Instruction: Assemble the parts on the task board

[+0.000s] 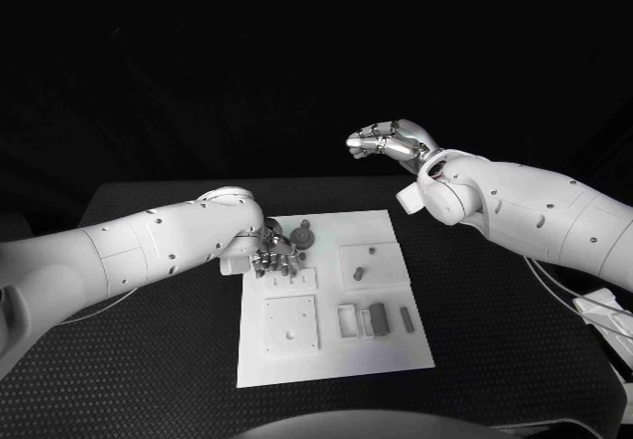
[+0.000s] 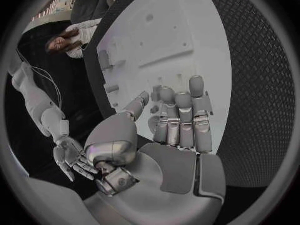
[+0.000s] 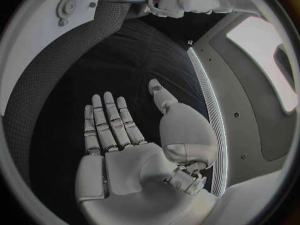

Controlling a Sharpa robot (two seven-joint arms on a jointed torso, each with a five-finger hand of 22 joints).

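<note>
Looking down from the head view, the left hand (image 1: pixel 273 252) hangs low over the far left corner of the task board (image 1: pixel 337 352), fingers (image 1: pixel 284 267) pointing down next to a round grey part (image 1: pixel 305 237) standing there. The danger, as I judge it, is a blind descent: the arm covers that corner, so the fingers could knock the round part over or push small pieces off their seats. More parts lie nearer the robot, a peg (image 1: pixel 359 272) in a square recess and two bars (image 1: pixel 379 318) beside a small frame. Whether the left hand pinches anything cannot be told here. The right hand (image 1: pixel 385 141) is raised high beyond the far edge of the tabletop (image 1: pixel 132 366), well apart from the board, open and holding nothing.

In the left wrist view, the left hand (image 2: pixel 178 122) hovers close above the task board (image 2: pixel 187 20) with fingers (image 2: pixel 187 115) held side by side and bent slightly down, the thumb alongside; I see no part between them, though a small piece under the tips would be hidden. A misjudged height could jam the tips against the plate and shift it.

In the right wrist view, the right hand (image 3: pixel 119 130) shows a flat palm, fingers (image 3: pixel 106 120) straight and slightly spread, empty, over the dark space beyond the table's edge, with the board (image 3: pixel 37 25) far off. It is too distant to steady the board if it slides.
</note>
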